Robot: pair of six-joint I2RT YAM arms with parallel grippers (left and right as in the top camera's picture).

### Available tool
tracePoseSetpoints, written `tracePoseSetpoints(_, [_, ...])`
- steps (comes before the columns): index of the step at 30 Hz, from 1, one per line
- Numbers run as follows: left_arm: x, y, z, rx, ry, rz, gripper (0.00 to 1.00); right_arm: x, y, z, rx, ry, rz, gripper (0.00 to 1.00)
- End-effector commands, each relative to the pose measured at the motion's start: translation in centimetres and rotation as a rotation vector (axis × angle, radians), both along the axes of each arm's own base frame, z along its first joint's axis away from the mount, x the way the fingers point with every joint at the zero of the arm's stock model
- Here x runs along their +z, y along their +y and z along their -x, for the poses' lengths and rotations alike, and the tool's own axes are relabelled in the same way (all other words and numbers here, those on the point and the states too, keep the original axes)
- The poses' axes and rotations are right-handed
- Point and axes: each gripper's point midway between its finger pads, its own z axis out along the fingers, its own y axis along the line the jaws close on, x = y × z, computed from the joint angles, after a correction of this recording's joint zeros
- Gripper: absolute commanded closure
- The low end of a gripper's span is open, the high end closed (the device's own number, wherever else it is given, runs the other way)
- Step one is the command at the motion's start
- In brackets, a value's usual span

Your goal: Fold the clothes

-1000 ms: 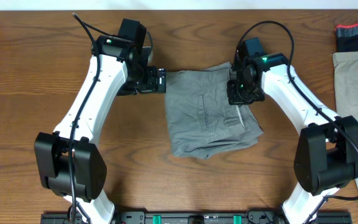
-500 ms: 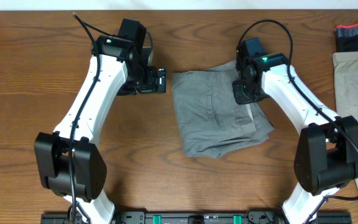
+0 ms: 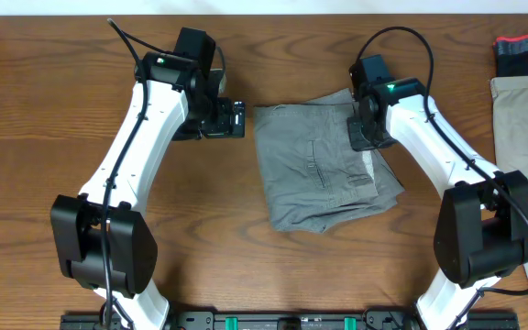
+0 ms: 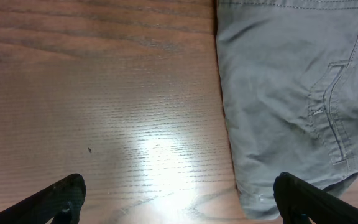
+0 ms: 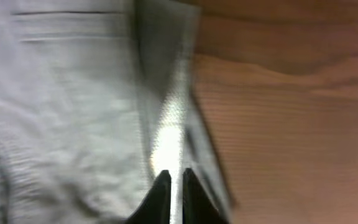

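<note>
The grey shorts lie folded on the table's middle, with a seam and slit pocket facing up. My right gripper is at their upper right edge; in the right wrist view its jaws are pressed nearly together on a fold of the shorts. My left gripper is open and empty, just left of the shorts' top left corner. In the left wrist view it hovers over bare wood, with the shorts to the right.
A paler beige garment lies at the right edge of the table. A dark folded garment with a red band sits in the top right corner. The table is brown wood.
My right gripper has pulled the shorts a little to the right, and they have flattened. In the last half second it shifted only slightly. The left arm has not moved.
</note>
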Motion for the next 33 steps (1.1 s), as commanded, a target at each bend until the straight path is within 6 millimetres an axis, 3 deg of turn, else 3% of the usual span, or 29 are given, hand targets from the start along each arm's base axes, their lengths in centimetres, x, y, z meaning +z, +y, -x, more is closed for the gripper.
tracePoseSetpoints(1, [0.3,0.5,0.1,-0.015,-0.013,-0.015,0.02,0.7,3.5,-0.7,0.067,-0.013,-0.16,0.99])
tracePoseSetpoints(3, [0.3,0.5,0.1,-0.015,-0.012,-0.015,0.02,0.8,3.5,-1.4,0.067,-0.041,-0.158,0.98])
tracePoseSetpoints(5, [0.3,0.5,0.2,-0.015,-0.012,-0.015,0.02,0.8,3.3,-2.2,0.063,-0.073,-0.149,0.78])
tracePoseSetpoints(8, [0.3,0.5,0.3,-0.015,-0.008,-0.016,0.02,0.7,2.5,-2.9,0.045,-0.094,-0.122,0.71])
tracePoseSetpoints(12, [0.3,0.6,0.3,-0.015,-0.004,-0.017,0.02,0.0,1.7,-3.1,0.01,-0.08,-0.136,0.68])
tracePoseSetpoints(18, [0.3,0.6,0.3,-0.015,-0.004,-0.017,0.02,-2.6,1.5,-2.8,-0.004,-0.011,-0.163,0.68])
tracePoseSetpoints(22, [0.3,0.6,0.3,-0.015,-0.004,-0.017,0.02,-4.4,1.4,-2.5,-0.008,0.033,-0.153,0.68])
tracePoseSetpoints(26, [0.3,0.6,0.3,-0.015,-0.004,-0.017,0.02,-5.1,1.7,-2.5,-0.006,0.046,-0.163,0.7])
tracePoseSetpoints(29, [0.3,0.6,0.3,-0.015,-0.004,-0.017,0.02,-5.1,1.7,-2.7,-0.006,0.039,-0.164,0.81])
tracePoseSetpoints(31, [0.3,0.6,0.3,-0.015,-0.004,-0.017,0.02,-5.1,1.7,-2.8,-0.006,0.033,-0.166,0.96])
tracePoseSetpoints(33, [0.3,0.6,0.3,-0.015,-0.004,-0.017,0.02,-5.1,1.7,-2.9,-0.007,0.03,-0.165,0.99])
